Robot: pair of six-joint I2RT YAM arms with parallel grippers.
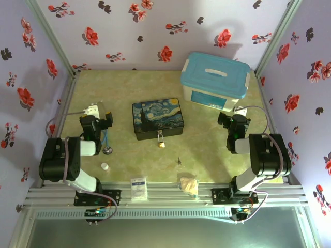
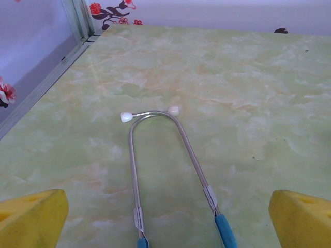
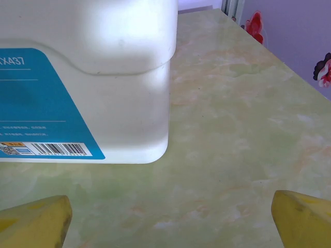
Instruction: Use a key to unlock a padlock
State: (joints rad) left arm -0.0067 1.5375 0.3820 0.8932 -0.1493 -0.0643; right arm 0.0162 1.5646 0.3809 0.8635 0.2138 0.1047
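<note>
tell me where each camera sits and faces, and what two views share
Top external: above and behind the bases, looking down at the table, padlock and key; both arms show.
Left wrist: on the left gripper, facing forward low over the stethoscope; its open yellow fingers show.
Right wrist: on the right gripper, facing the storage bin; its open yellow fingers show.
Shared: the storage bin in top external and right wrist; the stethoscope in top external and left wrist.
</note>
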